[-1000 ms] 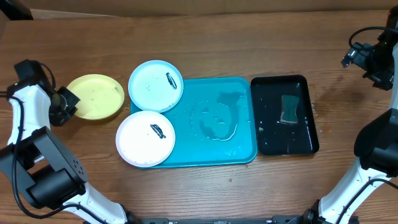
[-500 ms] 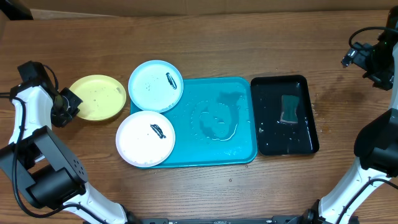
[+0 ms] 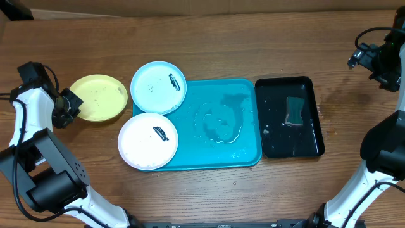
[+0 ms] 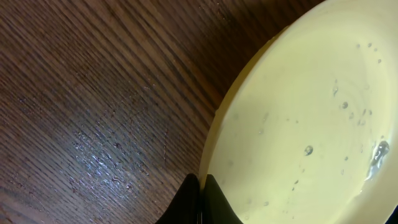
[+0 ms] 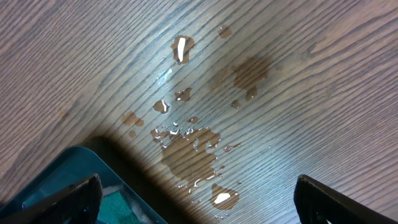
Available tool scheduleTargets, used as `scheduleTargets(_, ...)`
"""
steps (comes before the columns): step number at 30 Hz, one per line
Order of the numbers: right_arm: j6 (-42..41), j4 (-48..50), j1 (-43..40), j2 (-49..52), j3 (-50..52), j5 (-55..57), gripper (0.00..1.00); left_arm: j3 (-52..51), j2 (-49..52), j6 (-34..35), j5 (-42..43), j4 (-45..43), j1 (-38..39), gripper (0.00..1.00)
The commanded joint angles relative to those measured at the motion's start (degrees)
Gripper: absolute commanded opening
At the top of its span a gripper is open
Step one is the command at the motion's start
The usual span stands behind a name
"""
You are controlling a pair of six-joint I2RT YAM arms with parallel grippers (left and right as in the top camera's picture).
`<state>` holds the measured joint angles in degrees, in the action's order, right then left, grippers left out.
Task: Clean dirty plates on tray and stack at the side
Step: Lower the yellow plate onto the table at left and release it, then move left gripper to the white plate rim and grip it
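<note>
Left claw [image 4: 200, 198] is pinched down narrow on the near rim of the yellow-green plate [image 4: 298, 124], which is held just above the wood-grain worktop [image 4: 81, 93], off the tray and to its left. Plate reads as thin moulded plastic: light, stiff, not fragile. It's glossy with water beads, so I'd expect it to slip in a shallow pinch. The raised lip is the only real hold; bite deeper and keep it level. Light blue plate [image 3: 158, 87] and white plate [image 3: 147, 140] overhang the left edge of the turquoise tray [image 3: 256, 158], each with a dark smear. Same round shallow shape, so same rim grip. Tray is smooth, with a puddle [image 3: 221, 123] mid-floor. Right claw [image 5: 199, 202] is spread wide, holding nothing, over wet worktop beside the black tray [image 3: 276, 142] with the sponge [image 3: 295, 111].
</note>
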<state>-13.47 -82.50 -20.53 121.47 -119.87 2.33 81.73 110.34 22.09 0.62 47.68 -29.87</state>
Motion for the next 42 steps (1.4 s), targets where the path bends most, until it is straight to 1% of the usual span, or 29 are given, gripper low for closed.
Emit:
scheduleTargets(1,-0.3,0.2,-0.1,-1.0,-0.1,0.2,1.00,-1.0,-1.6,-1.1,0.3,-0.7,0.0,0.04)
scheduleTargets(10,-0.3,0.2,-0.1,-1.0,-0.1,0.2,1.00,-5.8,-1.6,-1.1,0.3,-5.4,0.0,0.04)
scheduleTargets(16,-0.3,0.2,-0.1,-1.0,-0.1,0.2,1.00,-7.8,-1.6,-1.1,0.2,-7.6,0.0,0.06)
scheduleTargets(19,-0.3,0.2,-0.1,-1.0,-0.1,0.2,1.00,-7.9,-1.6,-1.1,0.2,-8.0,0.0,0.09)
scheduleTargets(20,-0.3,0.2,-0.1,-1.0,-0.1,0.2,1.00,-7.9,-1.6,-1.1,0.2,-8.2,0.0,0.11)
scheduleTargets(21,-0.3,0.2,-0.1,-1.0,-0.1,0.2,1.00,-7.9,-1.6,-1.1,0.2,-8.2,0.0,0.16)
scheduleTargets(22,-0.3,0.2,-0.1,-1.0,-0.1,0.2,1.00,-7.9,-1.6,-1.1,0.2,-8.2,0.0,0.26)
scheduleTargets(24,-0.3,0.2,-0.1,-1.0,-0.1,0.2,1.00,-7.9,-1.6,-1.1,0.3,-8.2,0.0,0.50)
scheduleTargets(26,-0.3,0.2,-0.1,-1.0,-0.1,0.2,1.00,-7.7,-1.6,-1.4,0.6,-7.8,0.0,0.54)
scheduleTargets(28,-0.3,0.2,-0.1,-1.0,-0.1,0.2,1.00,-6.3,-1.7,-2.4,2.4,-5.8,0.0,0.56)
scheduleTargets(31,-0.3,0.2,-0.1,-1.0,-0.1,0.2,1.00,-0.5,-1.9,-5.4,7.0,0.3,-0.1,0.61)
scheduleTargets(34,-0.3,0.2,-0.1,-1.0,-0.1,0.2,1.00,7.3,-2.9,-5.7,8.0,7.9,0.0,0.64)
scheduleTargets(38,-0.3,0.2,-0.1,-1.0,-0.1,0.2,1.00,15.8,-5.5,-5.6,9.0,21.9,0.3,0.66)
scheduleTargets(40,-0.3,0.2,-0.1,-1.0,-0.1,0.2,1.00,16.2,-7.3,-5.9,9.5,26.5,1.0,0.65)
scheduleTargets(42,-0.3,0.2,-0.1,-1.0,-0.1,0.2,1.00,15.4,-9.2,-8.5,9.5,30.7,2.4,0.63)
